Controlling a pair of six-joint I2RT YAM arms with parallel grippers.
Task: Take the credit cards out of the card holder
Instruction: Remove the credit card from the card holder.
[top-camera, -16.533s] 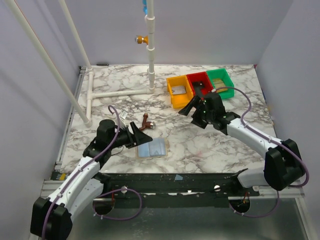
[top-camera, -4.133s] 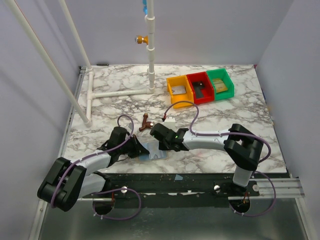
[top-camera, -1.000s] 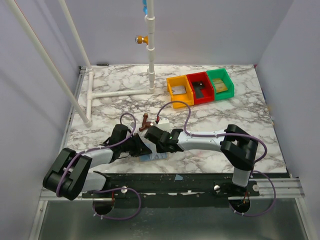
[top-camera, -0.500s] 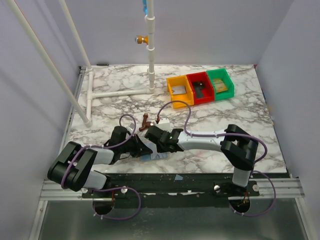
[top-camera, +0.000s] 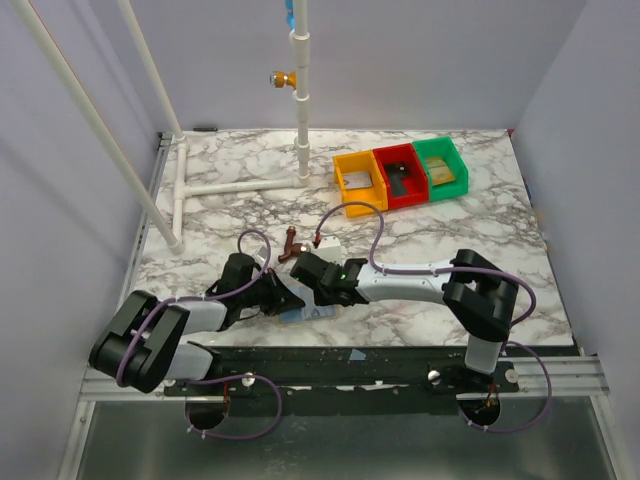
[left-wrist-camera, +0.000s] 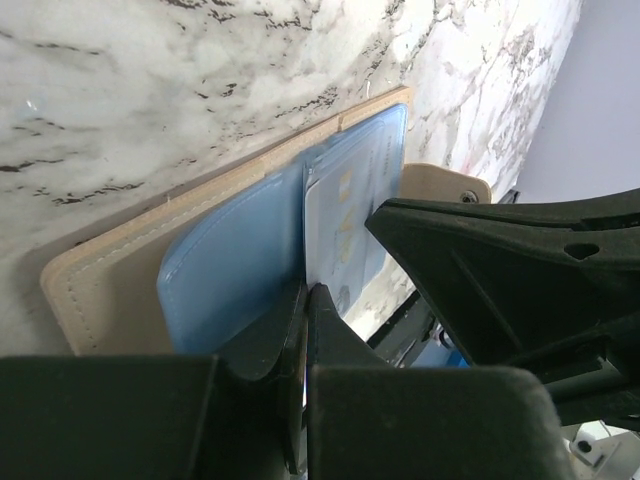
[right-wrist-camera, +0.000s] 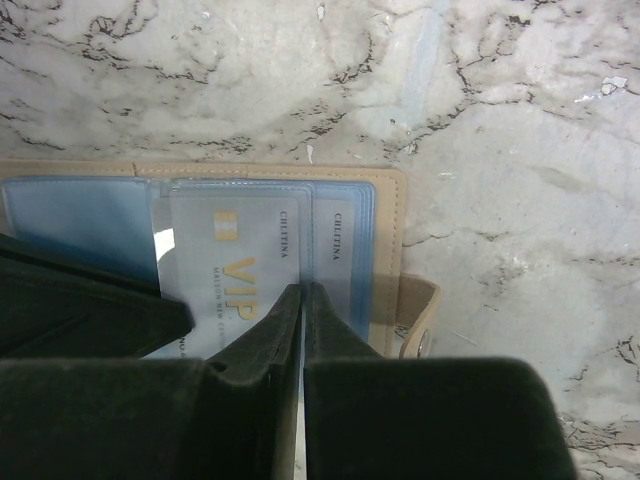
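Observation:
The card holder (top-camera: 303, 314) lies open flat near the table's front edge, beige outside (left-wrist-camera: 110, 270) with blue pockets inside (right-wrist-camera: 390, 240). A pale blue VIP credit card (right-wrist-camera: 235, 250) sticks partway out of a pocket, over a second card (right-wrist-camera: 340, 250). My left gripper (top-camera: 288, 298) comes in low from the left and is shut (left-wrist-camera: 308, 290) on the edge of the pale credit card (left-wrist-camera: 345, 215). From the right, my right gripper (top-camera: 316, 296) is shut (right-wrist-camera: 303, 288), with its tips resting on the cards at the pocket's edge. The two grippers nearly touch.
Yellow (top-camera: 358, 180), red (top-camera: 400, 175) and green (top-camera: 440, 165) bins stand at the back right with items in them. A white pipe frame (top-camera: 240, 187) occupies the back left. A small copper fitting (top-camera: 291, 245) lies just behind the grippers.
My left gripper's jaws have come together on the card's edge. Both arms have come down to the holder, with the right arm moving across from near the bins.

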